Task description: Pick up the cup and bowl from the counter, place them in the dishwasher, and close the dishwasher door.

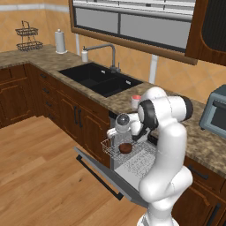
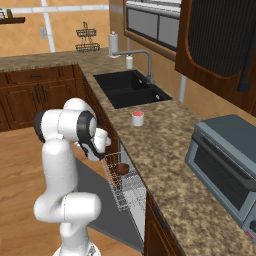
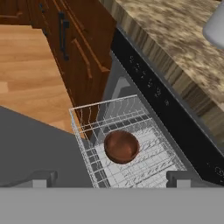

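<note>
The dark reddish-brown bowl [image 1: 126,148] [image 2: 122,168] [image 3: 121,146] sits upright in the dishwasher's pulled-out white wire rack [image 3: 83,131] [image 1: 107,146]. My gripper [image 1: 118,133] [image 2: 109,149] [image 3: 111,180] hangs just above the bowl, open, with nothing between its fingers. The cup [image 1: 136,101] [image 2: 137,118], pale with a red top, stands on the granite counter [image 1: 203,145] [image 2: 170,150] behind the dishwasher, right of the sink. The dishwasher door [image 1: 99,170] [image 2: 95,200] [image 3: 35,148] stands partly open, slanting up from the floor. The black control strip [image 3: 166,105] runs under the counter edge.
A black double sink [image 1: 99,79] [image 2: 131,90] with a faucet lies left of the cup. A grey toaster oven [image 1: 214,110] [image 2: 225,160] stands on the counter's right. A white dispenser [image 1: 84,55] stands by the faucet. Dark wooden cabinets [image 3: 83,48] flank the dishwasher above wooden floor [image 1: 39,176].
</note>
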